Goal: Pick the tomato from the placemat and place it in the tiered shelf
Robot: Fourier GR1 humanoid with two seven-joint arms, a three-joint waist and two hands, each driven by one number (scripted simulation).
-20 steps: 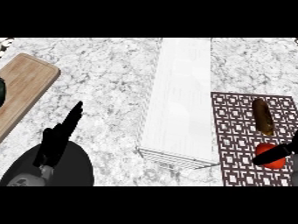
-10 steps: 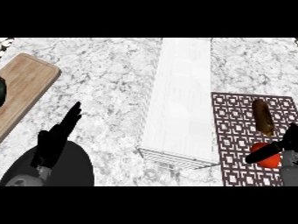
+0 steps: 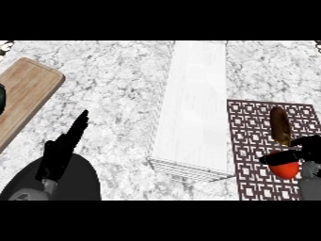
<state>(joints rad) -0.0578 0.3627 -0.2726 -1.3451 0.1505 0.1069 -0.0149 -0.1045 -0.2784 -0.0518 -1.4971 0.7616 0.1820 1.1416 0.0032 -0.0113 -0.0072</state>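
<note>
Counter: white-grey marbled top — it fills the whole view.
Tiered shelf: pale, long, standing on the counter at centre, running from 12 o'clock down to 6 o'clock; wire end at its near edge.
Placemat: dark lattice pattern, flat on the counter at 4 o'clock, just beside the shelf.
Cutting board: wooden, at 9 o'clock, lying angled — well apart from the shelf.
</note>
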